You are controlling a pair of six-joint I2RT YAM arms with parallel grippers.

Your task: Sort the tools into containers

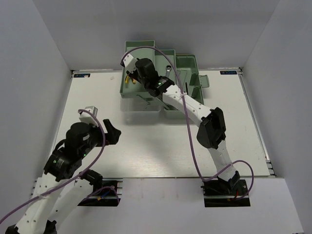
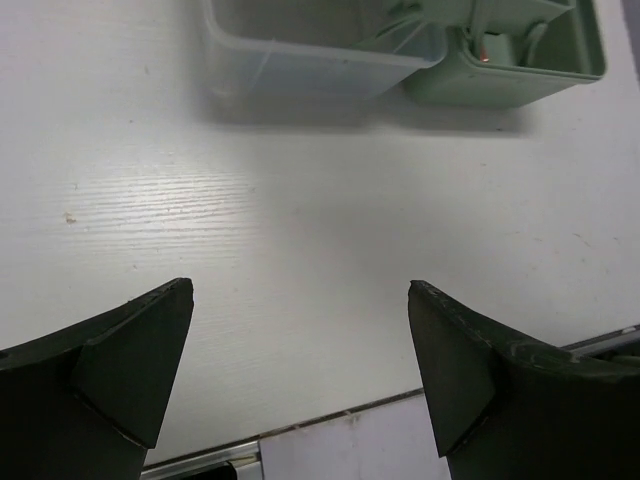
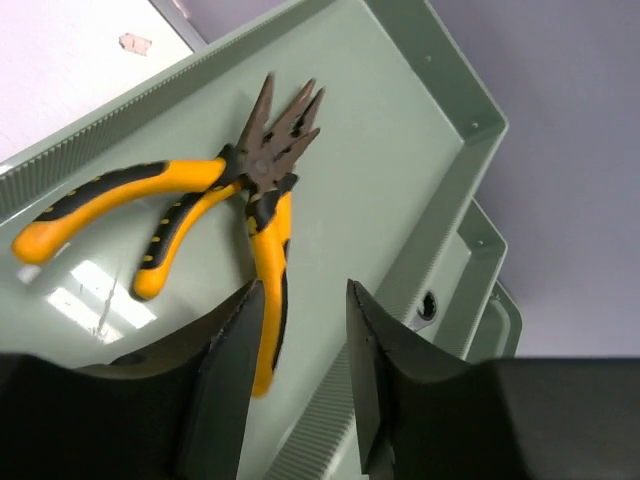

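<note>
The mint-green toolbox (image 1: 187, 73) stands at the table's far middle, with its clear lid (image 1: 139, 105) lying in front of it. Two yellow-and-black pliers (image 3: 250, 180) lie crossed in its left tray (image 3: 390, 130); they show as a yellow spot in the top view (image 1: 128, 78). My right gripper (image 3: 302, 290) hovers just above this tray, jaws a little apart with nothing between them; one plier handle (image 3: 272, 270) runs beside its left finger. My left gripper (image 2: 300, 290) is wide open and empty over bare table near the front left. A small silver tool (image 1: 168, 68) lies in the middle compartment. Hex keys and rod are hidden.
In the left wrist view the clear lid (image 2: 300, 50) and a green toolbox corner (image 2: 520, 75) lie ahead at the top. The table's front edge (image 2: 330, 415) runs just under the left fingers. Grey walls close in the table on three sides.
</note>
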